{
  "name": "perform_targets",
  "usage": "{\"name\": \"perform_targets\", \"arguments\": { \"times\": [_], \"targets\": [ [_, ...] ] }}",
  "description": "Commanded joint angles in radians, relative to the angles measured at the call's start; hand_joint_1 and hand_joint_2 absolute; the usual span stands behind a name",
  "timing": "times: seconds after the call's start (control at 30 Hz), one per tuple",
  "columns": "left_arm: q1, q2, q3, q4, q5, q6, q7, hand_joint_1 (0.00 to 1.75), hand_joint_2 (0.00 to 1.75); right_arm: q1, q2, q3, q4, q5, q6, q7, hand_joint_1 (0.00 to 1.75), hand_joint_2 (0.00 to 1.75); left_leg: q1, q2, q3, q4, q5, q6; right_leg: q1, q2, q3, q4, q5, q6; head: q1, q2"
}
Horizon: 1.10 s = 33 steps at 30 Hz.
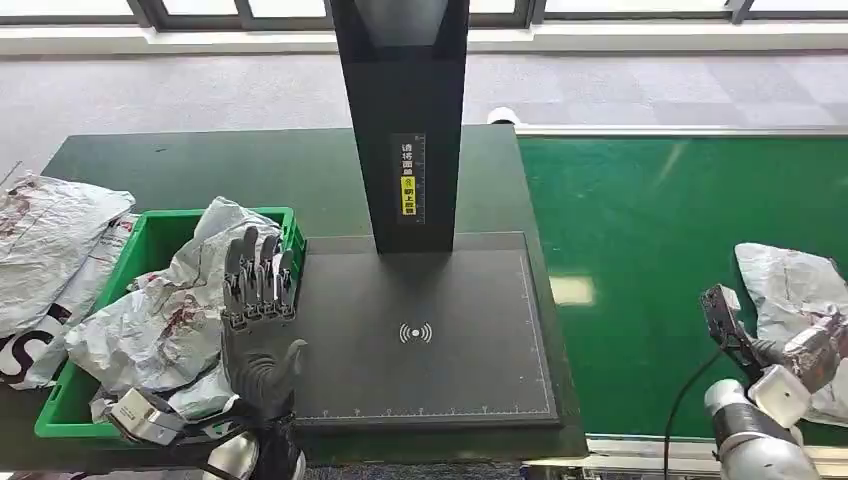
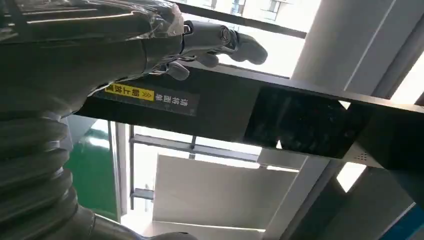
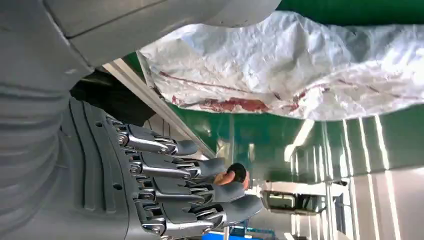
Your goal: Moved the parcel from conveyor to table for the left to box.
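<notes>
Reaching beside the parcel (image 1: 790, 290) on the conveyor (image 1: 650, 260), the empty, spread right hand (image 1: 735, 335) risks snagging slippery wrap.

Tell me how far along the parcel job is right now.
Done: several crumpled grey plastic parcels already sit in the green plastic crate. In hand: nothing; the left hand hovers open beside the crate, and the right hand is open next to a grey parcel on the green conveyor belt. Left: grasp that parcel, move it to the black scanner pad, then box it.
</notes>
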<state>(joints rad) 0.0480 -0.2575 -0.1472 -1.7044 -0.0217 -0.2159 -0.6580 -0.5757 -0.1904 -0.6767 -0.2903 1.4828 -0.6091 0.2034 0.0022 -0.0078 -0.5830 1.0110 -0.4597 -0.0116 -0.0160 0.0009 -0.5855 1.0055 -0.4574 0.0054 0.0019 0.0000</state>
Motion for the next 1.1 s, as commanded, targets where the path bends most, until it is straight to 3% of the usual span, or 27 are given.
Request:
{"name": "perform_targets", "arguments": {
  "times": [0.03, 0.2, 1.1],
  "targets": [
    [-0.020, 0.039, -0.029, 0.057, 0.003, -0.004, -0.040, 0.00, 1.75, -0.007, -0.016, 0.100, 0.074, 0.088, 0.228, 0.118, 0.00, 1.75, 0.001, 0.001, 0.002, -0.003, 0.001, 0.000, 0.001, 0.000, 0.002, -0.003, 0.001, -0.001, 0.000, 0.000],
    [-0.022, 0.038, -0.026, 0.058, 0.000, 0.002, -0.040, 0.00, 1.75, 0.007, -0.026, 0.088, 0.067, 0.088, 0.289, 0.211, 0.00, 1.75, 0.000, 0.000, 0.002, -0.002, 0.001, 0.000, 0.001, -0.001, 0.002, -0.002, 0.000, -0.001, 0.000, 0.000],
    [-0.005, 0.039, -0.032, 0.038, -0.015, 0.029, -0.040, 0.00, 1.75, -0.001, -0.027, 0.122, 0.062, 0.088, 0.270, 0.239, 0.00, 1.75, 0.000, 0.001, 0.001, -0.001, 0.000, 0.000, 0.000, 0.001, 0.000, -0.001, 0.000, -0.001, 0.000, 0.000]
  ]
}}
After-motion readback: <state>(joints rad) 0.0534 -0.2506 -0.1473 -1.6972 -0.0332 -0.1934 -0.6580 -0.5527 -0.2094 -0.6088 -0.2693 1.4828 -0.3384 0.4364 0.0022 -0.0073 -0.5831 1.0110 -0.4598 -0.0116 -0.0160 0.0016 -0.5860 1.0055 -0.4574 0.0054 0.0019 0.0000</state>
